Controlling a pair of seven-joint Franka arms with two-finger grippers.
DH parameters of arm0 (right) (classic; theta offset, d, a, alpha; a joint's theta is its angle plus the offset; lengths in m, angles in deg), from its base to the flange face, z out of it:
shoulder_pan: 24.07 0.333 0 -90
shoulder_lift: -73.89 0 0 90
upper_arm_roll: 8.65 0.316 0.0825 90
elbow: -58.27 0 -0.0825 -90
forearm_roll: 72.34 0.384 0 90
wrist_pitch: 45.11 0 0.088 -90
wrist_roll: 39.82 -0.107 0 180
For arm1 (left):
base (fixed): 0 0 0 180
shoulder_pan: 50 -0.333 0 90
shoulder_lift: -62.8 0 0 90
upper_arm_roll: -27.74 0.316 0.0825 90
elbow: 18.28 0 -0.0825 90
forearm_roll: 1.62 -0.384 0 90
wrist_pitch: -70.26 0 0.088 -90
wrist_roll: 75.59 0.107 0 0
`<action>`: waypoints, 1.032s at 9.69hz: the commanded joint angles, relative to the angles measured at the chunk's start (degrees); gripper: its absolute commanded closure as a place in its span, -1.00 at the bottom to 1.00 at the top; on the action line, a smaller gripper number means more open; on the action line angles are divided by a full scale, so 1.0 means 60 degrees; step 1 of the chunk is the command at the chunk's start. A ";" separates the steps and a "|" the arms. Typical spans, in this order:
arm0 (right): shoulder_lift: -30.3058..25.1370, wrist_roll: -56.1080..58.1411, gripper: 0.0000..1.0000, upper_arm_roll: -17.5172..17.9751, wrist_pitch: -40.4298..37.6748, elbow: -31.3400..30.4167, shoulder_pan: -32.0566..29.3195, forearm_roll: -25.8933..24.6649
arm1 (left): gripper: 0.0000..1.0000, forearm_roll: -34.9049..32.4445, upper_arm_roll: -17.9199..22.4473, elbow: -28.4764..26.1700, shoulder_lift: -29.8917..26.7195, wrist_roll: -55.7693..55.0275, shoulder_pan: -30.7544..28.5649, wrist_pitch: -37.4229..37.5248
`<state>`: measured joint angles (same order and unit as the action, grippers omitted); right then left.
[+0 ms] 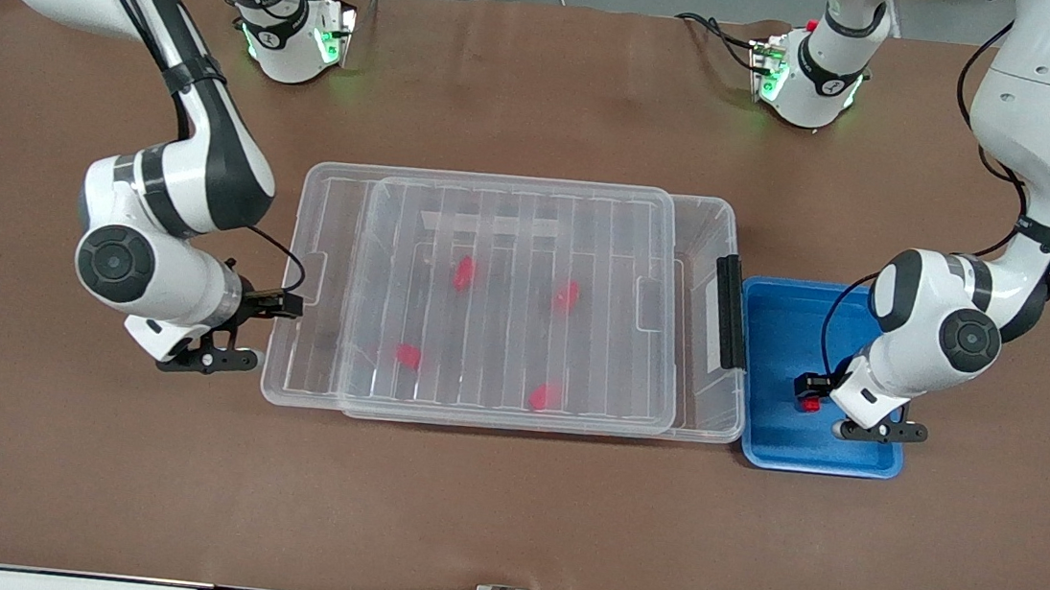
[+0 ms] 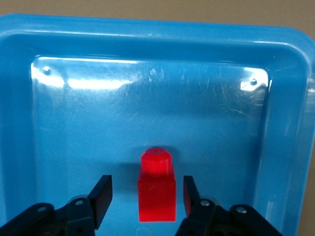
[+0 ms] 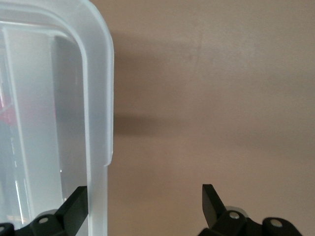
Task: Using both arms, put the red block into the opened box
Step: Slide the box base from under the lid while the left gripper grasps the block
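Left gripper (image 1: 813, 400) sits low in the blue tray (image 1: 779, 310) at the left arm's end of the table, at the red block (image 1: 809, 405); the right gripper (image 1: 279, 303) is at the box (image 1: 719, 227) rim at the other end, the lid (image 1: 515, 299) shifted over four red pieces (image 1: 463, 273). Left wrist view: fingers (image 2: 102, 194) flank the lying block (image 2: 156, 191) with gaps either side, not gripping. Right wrist view: fingers (image 3: 210, 199) spread wide, straddling the box's rim (image 3: 101, 98).
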<state>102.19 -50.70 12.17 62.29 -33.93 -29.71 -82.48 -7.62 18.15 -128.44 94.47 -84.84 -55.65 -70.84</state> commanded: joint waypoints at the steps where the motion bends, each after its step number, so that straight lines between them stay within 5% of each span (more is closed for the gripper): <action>1: -0.0146 0.0492 -1.00 0.0060 -0.0219 -0.0206 -0.0290 -0.0274 | -0.01 -0.0216 -0.0013 -0.0111 0.0435 -0.0186 0.0047 -0.0302; 5: -0.0322 0.2029 -1.00 -0.0377 -0.0673 -0.0177 -0.0730 -0.0288 | 1.00 -0.0216 -0.0013 0.0035 0.0087 -0.0171 0.0048 -0.0186; 10: -0.0469 0.3000 -1.00 -0.0906 -0.0965 -0.0060 -0.0760 -0.0259 | 0.99 -0.0187 -0.1035 0.0853 -0.1993 -0.0960 0.0179 0.2459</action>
<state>100.84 -33.76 6.73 57.90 -33.77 -33.96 -82.75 -7.62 13.33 -123.95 84.03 -88.29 -54.91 -60.29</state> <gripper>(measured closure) 0.000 0.643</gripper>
